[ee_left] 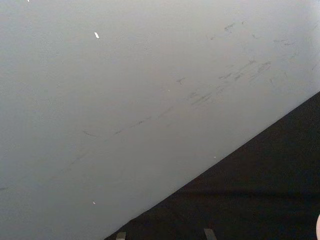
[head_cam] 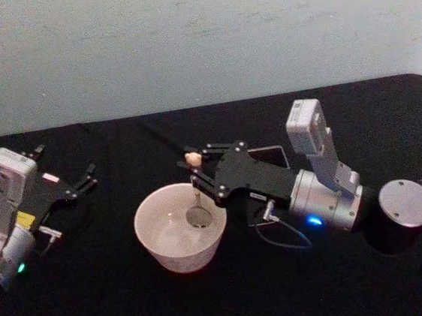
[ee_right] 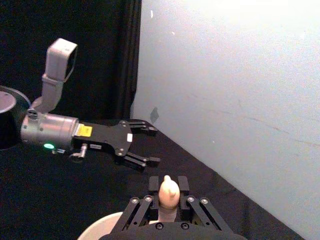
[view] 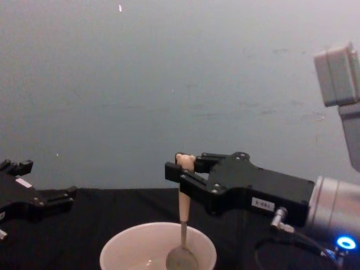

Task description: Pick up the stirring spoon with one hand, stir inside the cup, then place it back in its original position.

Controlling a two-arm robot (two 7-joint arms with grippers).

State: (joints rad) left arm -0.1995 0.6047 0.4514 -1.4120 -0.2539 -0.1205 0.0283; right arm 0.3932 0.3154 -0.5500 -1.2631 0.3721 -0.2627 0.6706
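Note:
The cream-white cup (head_cam: 176, 244) stands on the black table, left of centre. The stirring spoon (head_cam: 193, 160) stands upright in it. Its bear-head top (view: 183, 160) sticks out above the fingers and its silver bowl (view: 181, 260) rests inside the cup (view: 129, 247). My right gripper (head_cam: 195, 172) reaches in from the right, above the cup's far rim, and is shut on the spoon's beige handle (ee_right: 168, 192). My left gripper (head_cam: 64, 164) hangs open and empty at the far left, well away from the cup. The dark square holder (head_cam: 269, 154) lies behind the right gripper, mostly covered by it.
A pale wall runs behind the table's far edge. A cable (head_cam: 280, 237) loops off the right wrist near the cup. The left gripper (ee_right: 154, 145) also shows in the right wrist view, open above the black cloth.

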